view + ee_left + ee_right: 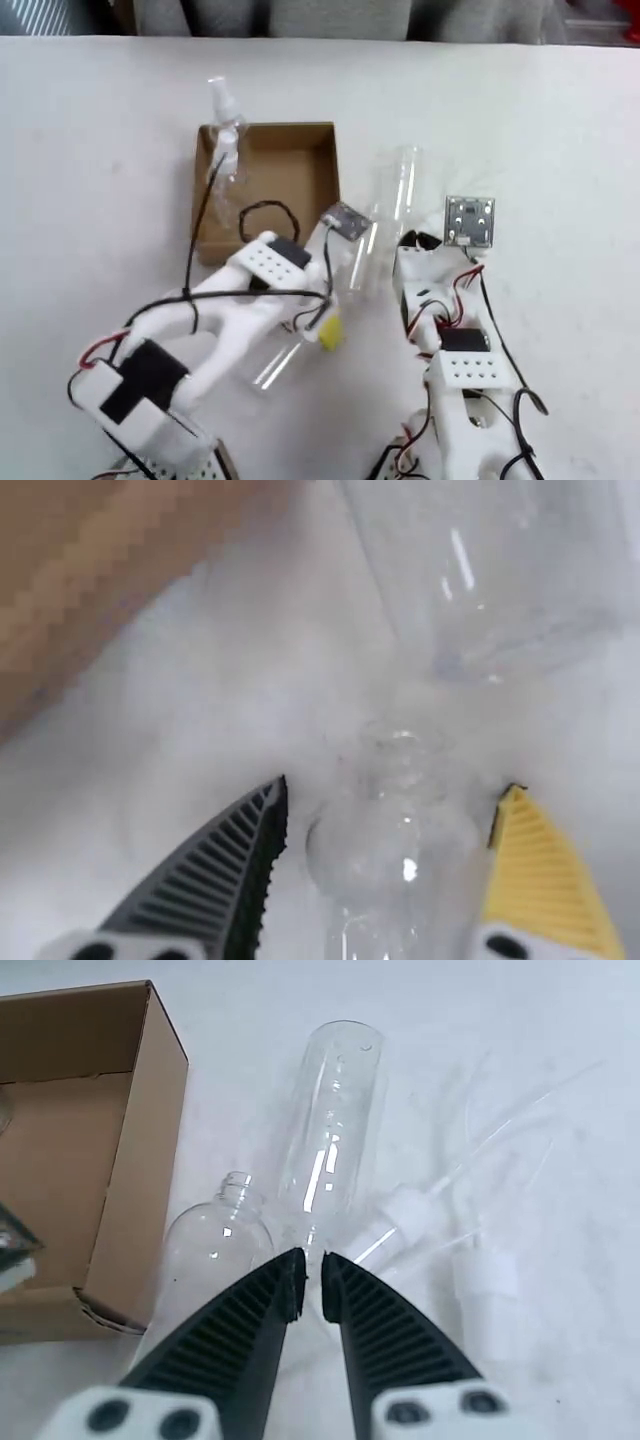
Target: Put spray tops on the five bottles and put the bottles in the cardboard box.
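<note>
You are at a robotics test bench, most likely in a lab or workshop room. The flat white tabletop (90,150) is a plain work surface. Two arms are on it, the left white plastic arm (225,315) and the right white plastic arm (470,375). Both are hobby-built in look, with loose red and black wires (458,295) running over them in the open. The right arm's wrist carries a small square grey circuit board (469,221). An open brown cardboard box (290,170) and clear plastic bottles (400,190) lie out like trial props. Beyond the table's far edge there are grey shapes (350,15) too unclear to name.
</note>
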Available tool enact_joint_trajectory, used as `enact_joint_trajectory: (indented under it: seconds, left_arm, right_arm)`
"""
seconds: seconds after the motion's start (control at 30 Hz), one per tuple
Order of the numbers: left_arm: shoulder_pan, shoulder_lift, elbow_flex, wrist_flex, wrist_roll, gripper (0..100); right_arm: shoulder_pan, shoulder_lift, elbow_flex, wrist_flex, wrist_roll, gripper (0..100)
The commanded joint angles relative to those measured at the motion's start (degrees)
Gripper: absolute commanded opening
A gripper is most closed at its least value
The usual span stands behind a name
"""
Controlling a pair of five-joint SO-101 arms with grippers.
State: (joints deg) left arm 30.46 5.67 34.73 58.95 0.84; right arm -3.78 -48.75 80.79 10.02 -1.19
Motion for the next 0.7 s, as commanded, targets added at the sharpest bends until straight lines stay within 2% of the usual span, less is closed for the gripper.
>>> enact_joint_trajectory:
  seconds: [0.0, 0.3, 0.4, 0.53, 0.67]
  left_arm:
    - [-0.8, 2.8, -6.2, 4.3, -1.0, 32]
    - [-1.5, 7.7, -10.0, 5.6, -1.4, 30]
    - [-0.3, 7.7, -9.9, 5.6, -2.4, 20]
    - [1.2, 7.6, -9.8, 5.9, -8.8, 2]
    - [1.3, 7.6, -9.8, 7.4, -9.8, 3]
  right_arm:
    - [0.3, -0.7, -0.5, -0.8, 0.4, 2.1]
    - [0.3, -0.7, -0.5, -0.8, 0.4, 2.1]
    - [0.3, -0.7, -0.5, -0.8, 0.4, 2.1]
    - [0.3, -0.7, -0.5, -0.8, 0.4, 2.1]
    - [0.4, -0.7, -0.5, -0.8, 0.4, 2.1]
